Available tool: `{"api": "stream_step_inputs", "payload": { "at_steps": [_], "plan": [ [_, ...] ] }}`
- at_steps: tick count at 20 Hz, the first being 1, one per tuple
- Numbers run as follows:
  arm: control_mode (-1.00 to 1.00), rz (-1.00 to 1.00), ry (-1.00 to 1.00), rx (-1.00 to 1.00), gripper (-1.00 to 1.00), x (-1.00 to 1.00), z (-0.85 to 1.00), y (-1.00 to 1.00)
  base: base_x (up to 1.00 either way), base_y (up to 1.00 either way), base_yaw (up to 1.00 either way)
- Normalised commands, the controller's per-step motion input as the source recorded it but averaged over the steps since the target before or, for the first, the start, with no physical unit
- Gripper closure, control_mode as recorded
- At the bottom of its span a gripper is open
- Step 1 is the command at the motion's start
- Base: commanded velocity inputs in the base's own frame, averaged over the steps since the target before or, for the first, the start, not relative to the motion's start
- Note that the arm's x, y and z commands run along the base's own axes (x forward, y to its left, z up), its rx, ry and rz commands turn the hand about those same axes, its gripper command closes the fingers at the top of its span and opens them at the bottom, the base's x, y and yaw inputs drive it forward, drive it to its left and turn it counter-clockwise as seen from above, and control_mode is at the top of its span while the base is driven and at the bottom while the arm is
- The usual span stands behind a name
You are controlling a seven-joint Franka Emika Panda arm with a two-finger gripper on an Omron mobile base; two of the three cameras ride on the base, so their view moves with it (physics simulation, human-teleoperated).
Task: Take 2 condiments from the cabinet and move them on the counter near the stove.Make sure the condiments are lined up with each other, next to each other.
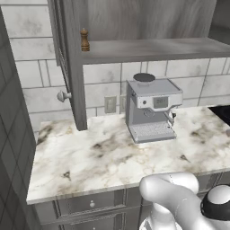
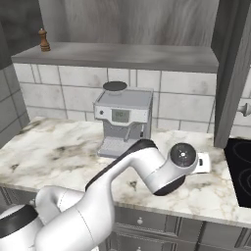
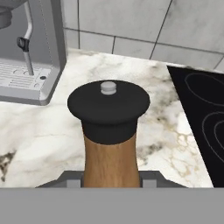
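While gripper (image 3: 111,178) clamps it, black-capped shaker (image 3: 109,131) stands upright between fingers.

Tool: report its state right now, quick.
Tool: shut on the black-capped shaker, carried upright over the counter, between the espresso machine and the stove.

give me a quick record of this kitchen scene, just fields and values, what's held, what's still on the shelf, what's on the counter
held: black-capped shaker, upright in the gripper
gripper position: over the counter, between the coffee machine and the stove
on shelf: dark brown shaker, upright, at the cabinet's left end
on counter: coffee machine, against the tiled wall
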Motion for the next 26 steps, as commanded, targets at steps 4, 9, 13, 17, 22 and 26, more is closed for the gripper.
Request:
{"api": "stream_step_inputs", "payload": {
  "at_steps": [4, 9, 13, 17, 22, 26],
  "plan": [
    [-1.0, 0.01, 0.0, 0.04, 1.0, 0.06, -0.2, -0.12, 0.0, 0.0, 0.0],
    [-1.0, 0.05, 0.0, 0.09, 1.0, 0.07, -0.21, -0.27, 0.0, 0.0, 0.0],
    [-1.0, 0.06, 0.0, 0.11, 1.0, 0.06, -0.2, -0.28, 0.0, 0.0, 0.0],
    [-1.0, 0.04, 0.0, 0.12, 1.0, 0.08, -0.16, -0.22, 0.0, 0.0, 0.0],
    [-1.0, 0.07, 0.0, 0.03, 1.0, 0.12, -0.28, -0.06, 0.0, 0.0, 0.0],
    [-1.0, 0.1, -0.03, 0.0, 1.0, 0.03, -0.22, 0.0, 0.0, 0.0, 0.0]
  ]
}}
